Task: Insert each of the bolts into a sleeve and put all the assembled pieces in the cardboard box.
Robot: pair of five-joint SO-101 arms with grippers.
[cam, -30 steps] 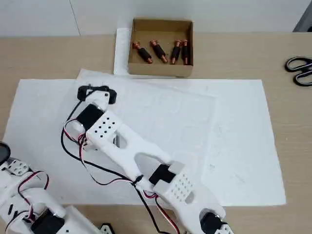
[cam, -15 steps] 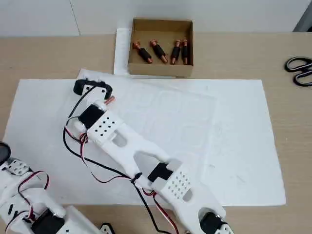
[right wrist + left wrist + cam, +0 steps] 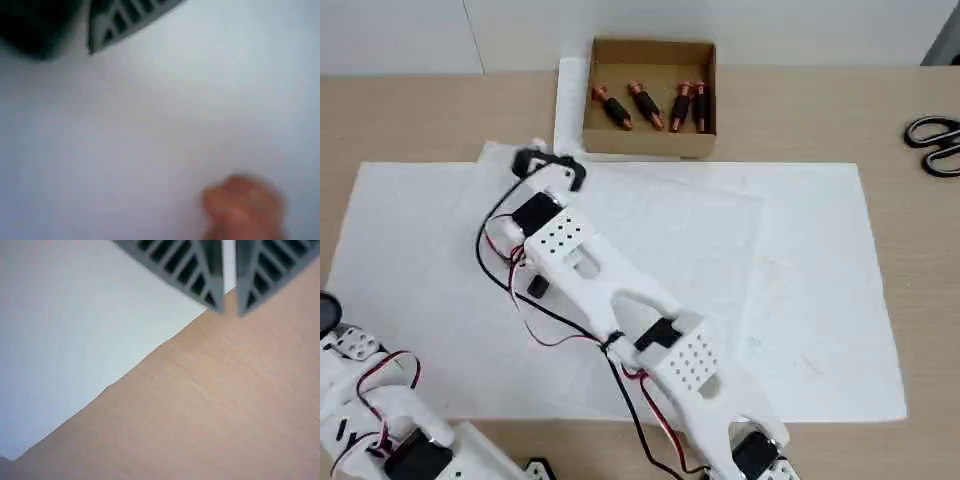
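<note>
One cardboard box [image 3: 650,146] stood at the far side of the surface [image 3: 410,110], about in the middle. In it lay four assembled pieces [image 3: 646,105], side by side, each one a copper-coloured bolt in a black sleeve. One big white paper sheet [image 3: 770,280] covered the surface nearer than the box, and one pair of scissors [image 3: 935,145] lay at the far right.

There were two arms. The right arm stretched from the near middle to the far left over the paper, and the right hand [image 3: 549,162] was just beside the near left corner of the box. How far it was opened could not be told. Its wrist view showed one blurred copper-coloured thing [image 3: 244,207] over the paper; what it was could not be told.

The left arm [image 3: 380,420] was folded at the near left corner. The left hand [image 3: 230,310] hung over the edge of the paper, almost closed with only a thin slit, and held nothing.
</note>
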